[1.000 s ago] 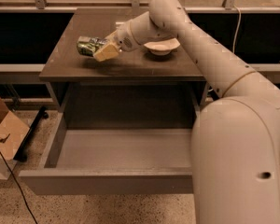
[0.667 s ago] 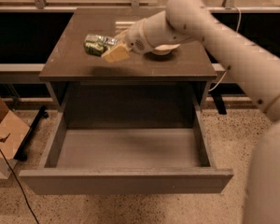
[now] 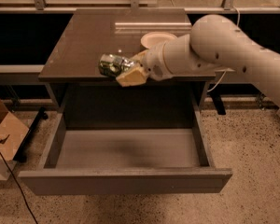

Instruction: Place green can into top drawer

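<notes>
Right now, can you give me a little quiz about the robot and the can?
1. True or false: the top drawer is pulled open.
2. The gripper, at the front edge of the cabinet, holds: A) green can B) spoon C) toy car.
3. Short answer: what sits on the cabinet behind the arm?
Key: 1 true; 2 A; 3 white bowl.

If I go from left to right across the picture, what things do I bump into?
First the cardboard box → green can → gripper, shut on the can above the cabinet front edge → white robot arm.
</notes>
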You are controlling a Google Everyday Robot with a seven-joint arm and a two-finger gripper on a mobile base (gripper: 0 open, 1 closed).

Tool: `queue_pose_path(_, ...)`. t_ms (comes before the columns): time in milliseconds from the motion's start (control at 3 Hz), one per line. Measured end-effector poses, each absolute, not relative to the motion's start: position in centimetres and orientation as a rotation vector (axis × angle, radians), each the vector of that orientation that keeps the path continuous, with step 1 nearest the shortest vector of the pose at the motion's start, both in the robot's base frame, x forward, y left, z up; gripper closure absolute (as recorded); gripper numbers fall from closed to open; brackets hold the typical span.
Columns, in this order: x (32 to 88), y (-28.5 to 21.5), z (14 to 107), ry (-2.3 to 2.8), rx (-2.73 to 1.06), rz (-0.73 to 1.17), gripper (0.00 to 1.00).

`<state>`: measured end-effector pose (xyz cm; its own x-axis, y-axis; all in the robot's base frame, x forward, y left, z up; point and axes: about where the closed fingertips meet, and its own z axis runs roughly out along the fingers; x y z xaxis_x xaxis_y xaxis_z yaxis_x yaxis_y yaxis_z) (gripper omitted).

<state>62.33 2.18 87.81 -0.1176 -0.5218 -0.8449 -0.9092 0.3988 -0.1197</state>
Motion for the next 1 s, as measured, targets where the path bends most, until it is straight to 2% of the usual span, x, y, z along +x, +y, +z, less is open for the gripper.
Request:
queue_pose_path(667, 53.3, -2.0, 78.8, 1.935, -1.217, 0.596, 1.00)
queue_pose_path(1000, 51.5, -3.0, 74.4, 1.966, -1.224, 0.635, 1.00)
